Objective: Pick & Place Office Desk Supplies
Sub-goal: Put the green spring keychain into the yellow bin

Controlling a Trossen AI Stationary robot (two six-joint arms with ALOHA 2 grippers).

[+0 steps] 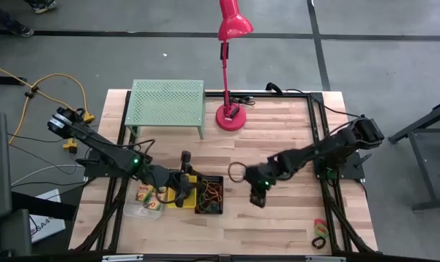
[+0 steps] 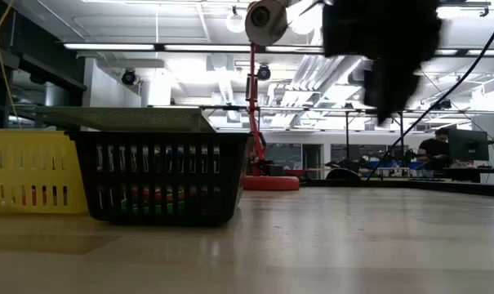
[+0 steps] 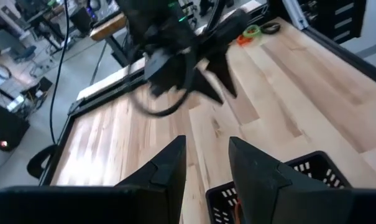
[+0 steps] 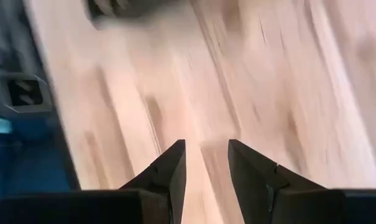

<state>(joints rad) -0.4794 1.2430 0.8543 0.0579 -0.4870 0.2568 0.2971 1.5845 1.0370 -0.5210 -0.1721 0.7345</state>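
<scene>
Wooden table (image 1: 278, 138): lamp (image 1: 230, 65), rack (image 1: 167, 105) (rear).

bright ceiling strip lights (image 2: 132, 46) glare in the low view; the table (image 2: 353, 237) shines softly. right wrist view is motion-blurred; left wrist background smeared.

Two robot arms – one red lamp (image 1: 230, 44), one green rack (image 1: 167, 105), one yellow bin (image 2: 30, 171), one black mesh bin (image 2: 161, 175).
</scene>
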